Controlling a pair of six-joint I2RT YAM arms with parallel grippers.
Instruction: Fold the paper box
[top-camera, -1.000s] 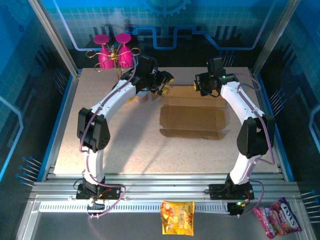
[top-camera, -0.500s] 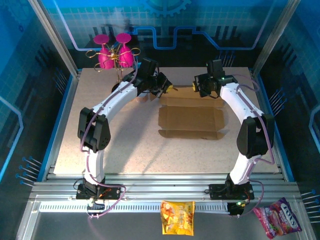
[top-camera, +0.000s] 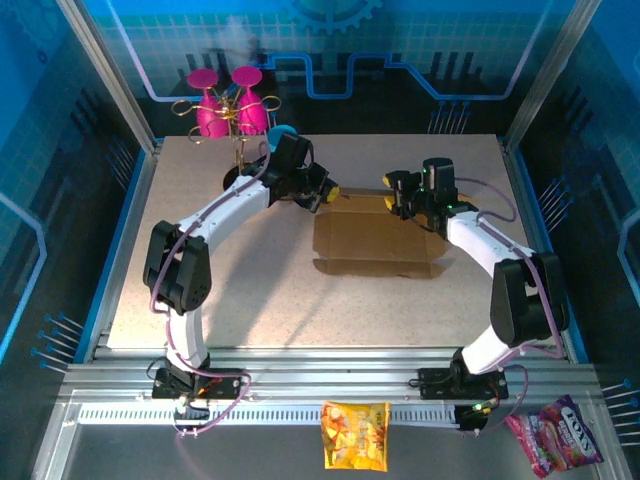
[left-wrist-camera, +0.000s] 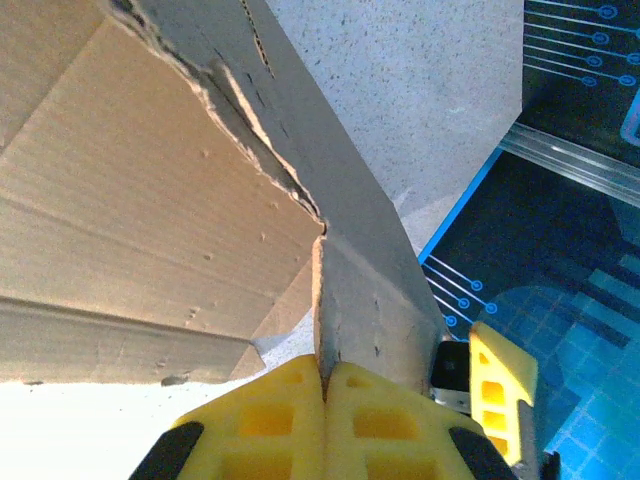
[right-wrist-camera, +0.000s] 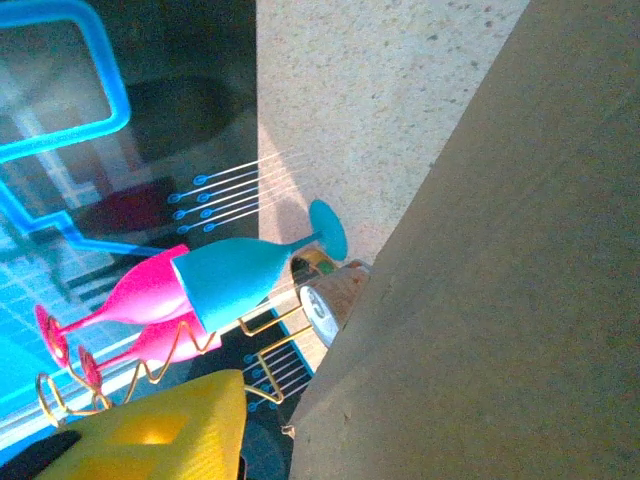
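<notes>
Top external view: the paper box (top-camera: 375, 240) lies partly folded on the speckled surface (top-camera: 220, 290), reaching from one tool to the other. The left tool (top-camera: 326, 190) is at the box's far left corner. In the left wrist view its yellow pads (left-wrist-camera: 270, 420) are pressed shut on the edge of a raised flap.

The right tool (top-camera: 393, 193) is at the box's far edge. Its wrist view shows one yellow finger (right-wrist-camera: 150, 430) beside a cardboard panel; this tool is partly open. Beyond it stand pink glasses (right-wrist-camera: 120, 300) and a teal glass (right-wrist-camera: 235, 275).
</notes>
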